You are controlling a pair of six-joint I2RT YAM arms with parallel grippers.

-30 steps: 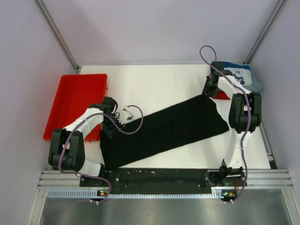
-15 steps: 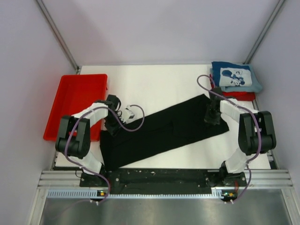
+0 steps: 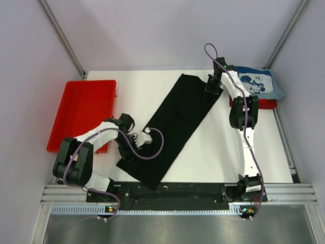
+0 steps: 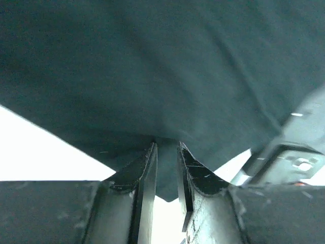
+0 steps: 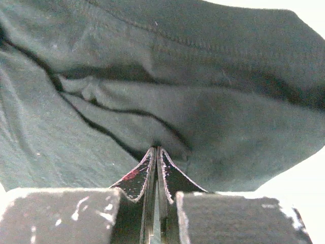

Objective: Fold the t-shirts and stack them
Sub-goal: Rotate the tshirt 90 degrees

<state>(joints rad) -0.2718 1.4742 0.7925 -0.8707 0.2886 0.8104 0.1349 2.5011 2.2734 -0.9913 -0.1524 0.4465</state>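
Black t-shirt (image 3: 172, 119) stretched diagonally across the table (image 3: 213, 152); left gripper (image 4: 166, 165) is part open over its near corner, right gripper (image 5: 156, 165) clamps its far corner; red tray (image 3: 81, 112) at left

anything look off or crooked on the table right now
The black t-shirt lies as a long strip slanted across the table, askew to its edges, pinched at the far end by the right gripper, with the left gripper part open over the near end. The folded blue t-shirt at the far right looks tidy.
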